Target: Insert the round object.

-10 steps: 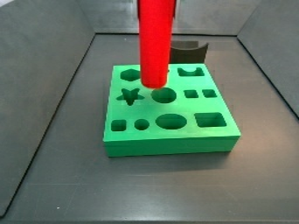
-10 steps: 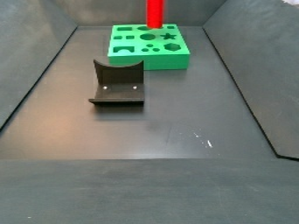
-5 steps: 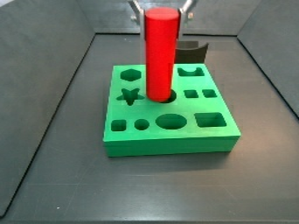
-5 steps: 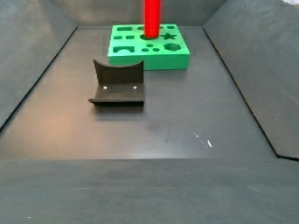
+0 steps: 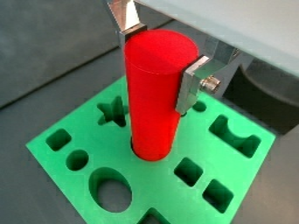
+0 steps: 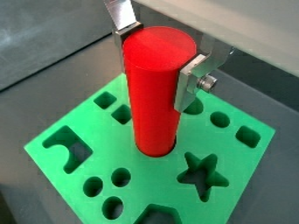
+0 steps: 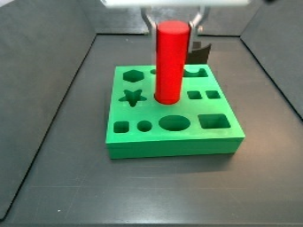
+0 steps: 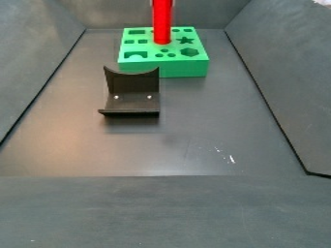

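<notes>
gripper (image 5: 156, 54): above the green block, silver finger plates flanking the top of the red cylinder. Whether the pads are clamping or have just let go, I can't tell; no clear gap shows in either wrist view.
red cylinder (image 7: 172, 60): upright, lower end seated in the round hole (image 6: 156, 150) near the middle of the green block (image 7: 178, 142). Most of its length stands proud.
alignment: looks plumb in both wrist views and in a side view (image 8: 162, 21); no visible lean.
stage: my read is insertion begun, not bottomed out.
how to do it well: keep the axis vertical, push straight down, no side load. If it binds, back off slightly rather than forcing. Open the fingers only once it stops sinking, then lift straight up so the pads don't drag it sideways.
risk: a tilt at release could jam it against the hole's rim.
fixture (image 8: 130, 94): on the floor, close to the block, not in play.
</notes>
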